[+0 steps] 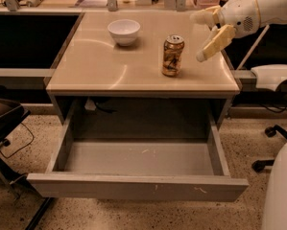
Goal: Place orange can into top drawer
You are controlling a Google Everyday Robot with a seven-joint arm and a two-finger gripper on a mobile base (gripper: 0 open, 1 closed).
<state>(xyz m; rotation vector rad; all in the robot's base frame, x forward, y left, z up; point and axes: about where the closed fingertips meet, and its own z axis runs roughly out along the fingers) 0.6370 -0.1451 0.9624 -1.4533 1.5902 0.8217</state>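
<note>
The orange can stands upright on the beige tabletop, right of centre. The top drawer is pulled wide open below the table and holds nothing. My gripper is above the table's right edge, to the right of the can and apart from it. Its two cream fingers are spread open and hold nothing.
A white bowl sits at the back of the table, left of the can. Office chairs stand at the right and left. A black cable lies on the speckled floor at the left. Clutter lines the counter behind.
</note>
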